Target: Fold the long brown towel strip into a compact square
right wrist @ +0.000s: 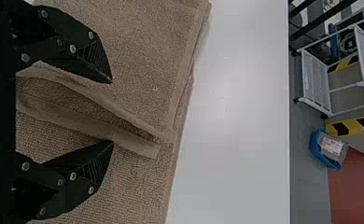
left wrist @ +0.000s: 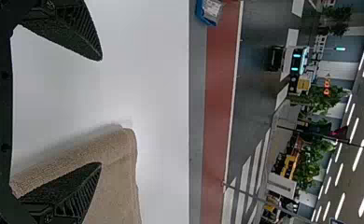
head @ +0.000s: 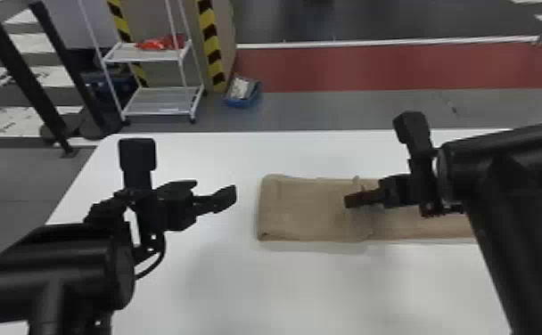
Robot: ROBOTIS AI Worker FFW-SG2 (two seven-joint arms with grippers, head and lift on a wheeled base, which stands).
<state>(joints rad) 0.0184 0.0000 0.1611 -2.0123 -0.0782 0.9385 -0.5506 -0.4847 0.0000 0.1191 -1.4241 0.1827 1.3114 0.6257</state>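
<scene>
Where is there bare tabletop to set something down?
Widest: the white tabletop on the robot's side of the brown towel strip. A slimmer patch lies between the towel and the tabletop's far edge. Crowded: the towel's left end, by the left gripper, and its raised folds, at the right gripper.

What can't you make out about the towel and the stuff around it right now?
- Right-hand end of the towel: behind the right arm, head view.
- Part of the towel's folded end: behind a finger of the left gripper, left wrist view.
- Near edge of the table: cut off by the head view's bottom edge.
- Red item on the cart: too small to identify, head view.
</scene>
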